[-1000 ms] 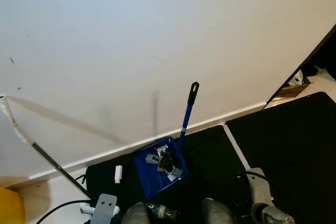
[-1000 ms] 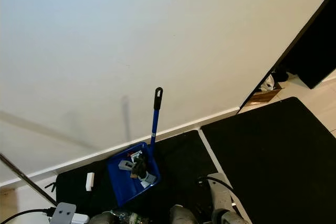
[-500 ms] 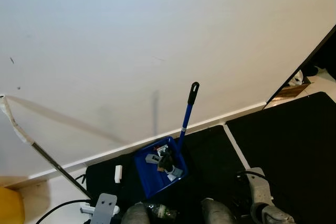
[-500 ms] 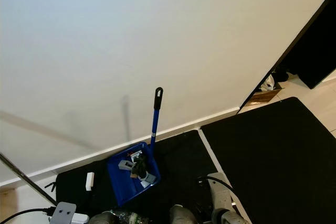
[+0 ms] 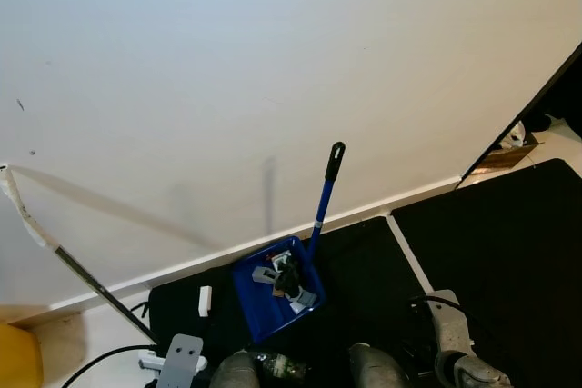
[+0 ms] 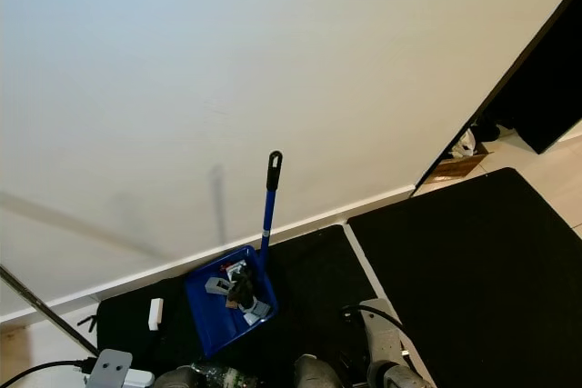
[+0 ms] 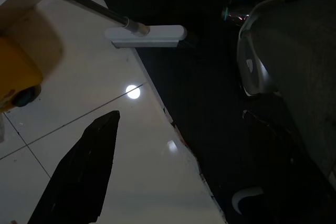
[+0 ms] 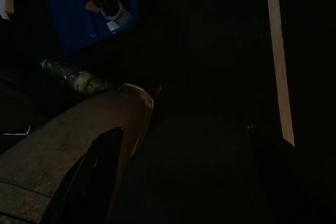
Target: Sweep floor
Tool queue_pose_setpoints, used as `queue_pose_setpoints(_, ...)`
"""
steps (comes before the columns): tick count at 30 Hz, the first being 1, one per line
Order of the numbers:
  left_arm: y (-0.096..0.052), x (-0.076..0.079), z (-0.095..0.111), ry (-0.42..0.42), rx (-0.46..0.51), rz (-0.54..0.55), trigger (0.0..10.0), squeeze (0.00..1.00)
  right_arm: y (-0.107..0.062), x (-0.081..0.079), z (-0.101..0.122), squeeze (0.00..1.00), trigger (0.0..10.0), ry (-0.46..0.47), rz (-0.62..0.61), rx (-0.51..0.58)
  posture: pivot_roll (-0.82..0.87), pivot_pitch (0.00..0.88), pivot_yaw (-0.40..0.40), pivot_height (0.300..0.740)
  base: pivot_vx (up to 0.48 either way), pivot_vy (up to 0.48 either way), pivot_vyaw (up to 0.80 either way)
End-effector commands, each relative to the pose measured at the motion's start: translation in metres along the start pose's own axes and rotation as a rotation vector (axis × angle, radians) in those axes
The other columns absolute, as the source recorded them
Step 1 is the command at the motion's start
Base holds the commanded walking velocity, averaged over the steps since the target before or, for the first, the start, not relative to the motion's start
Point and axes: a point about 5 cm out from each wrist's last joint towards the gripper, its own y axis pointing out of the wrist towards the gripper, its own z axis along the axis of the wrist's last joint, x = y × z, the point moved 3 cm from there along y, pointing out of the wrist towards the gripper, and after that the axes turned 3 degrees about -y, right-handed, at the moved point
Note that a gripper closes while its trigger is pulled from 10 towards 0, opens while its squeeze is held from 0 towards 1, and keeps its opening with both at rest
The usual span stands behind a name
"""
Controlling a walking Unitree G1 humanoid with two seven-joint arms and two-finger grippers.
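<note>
Dustpan [image 5: 275, 286], blue and holding debris, sits on the black mat [image 5: 364, 270] near the wall [image 5: 273, 61]; both grippers' fingers stand apart, holding nothing.

Your two head cameras look down and forward from high up, at the wall and the blue dustpan [image 5: 275, 286] standing against it. Both see that dustpan, well below you. Your left wrist camera looks down at pale floor beside the black mat [image 7: 210, 103], near the broom head [image 7: 145, 35]. Your right wrist camera looks down on the dark mat, and it shares the dustpan too.
</note>
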Motion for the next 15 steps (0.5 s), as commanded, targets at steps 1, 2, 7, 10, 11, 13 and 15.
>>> queue_pose_setpoints(1, -0.0021, 0.0074, -0.008, 0.001, -0.025, -0.017, 10.0, 0.0, -0.0021, 0.0035, -0.0061, 0.0, 10.0, -0.003, -0.009, -0.02, 0.04, 0.1, -0.066, 0.74, 0.0, 0.0, 0.0)
queue_pose_setpoints(2, -0.0022, 0.0074, -0.0081, 0.0, -0.025, -0.017, 10.0, 0.0, -0.0021, 0.0036, -0.0059, 0.0, 10.0, -0.003, -0.009, -0.02, 0.04, 0.1, -0.066, 0.74, 0.0, 0.0, 0.0)
queue_pose_setpoints(7, -0.0023, 0.0072, -0.0085, -0.002, -0.025, -0.016, 10.0, 0.0, -0.002, 0.0038, -0.0054, 0.0, 10.0, -0.003, -0.009, -0.018, 0.04, 0.1, -0.067, 0.74, 0.0, 0.0, 0.0)
queue_pose_setpoints(10, -0.0024, 0.0071, -0.0089, -0.004, -0.026, -0.015, 10.0, 0.0, -0.0019, 0.0036, -0.0054, 0.0, 10.0, -0.002, -0.007, -0.019, 0.04, 0.102, -0.067, 0.74, 0.0, 0.0, 0.0)
queue_pose_setpoints(11, -0.0024, 0.0071, -0.0089, -0.004, -0.026, -0.015, 10.0, 0.0, -0.0019, 0.0036, -0.0054, 0.0, 10.0, -0.002, -0.007, -0.019, 0.04, 0.104, -0.067, 0.74, 0.0, 0.0, 0.0)
queue_pose_setpoints(13, -0.0025, 0.0071, -0.0091, -0.005, -0.026, -0.015, 10.0, 0.0, -0.0019, 0.0034, -0.0056, 0.0, 10.0, -0.002, -0.007, -0.019, 0.04, 0.105, -0.067, 0.74, 0.0, 0.0, 0.0)
queue_pose_setpoints(15, -0.0025, 0.0071, -0.0092, -0.005, -0.026, -0.015, 10.0, 0.0, -0.002, 0.0034, -0.0058, 0.0, 10.0, -0.002, -0.007, -0.02, 0.04, 0.104, -0.067, 0.74, 0.0, 0.0, 0.0)
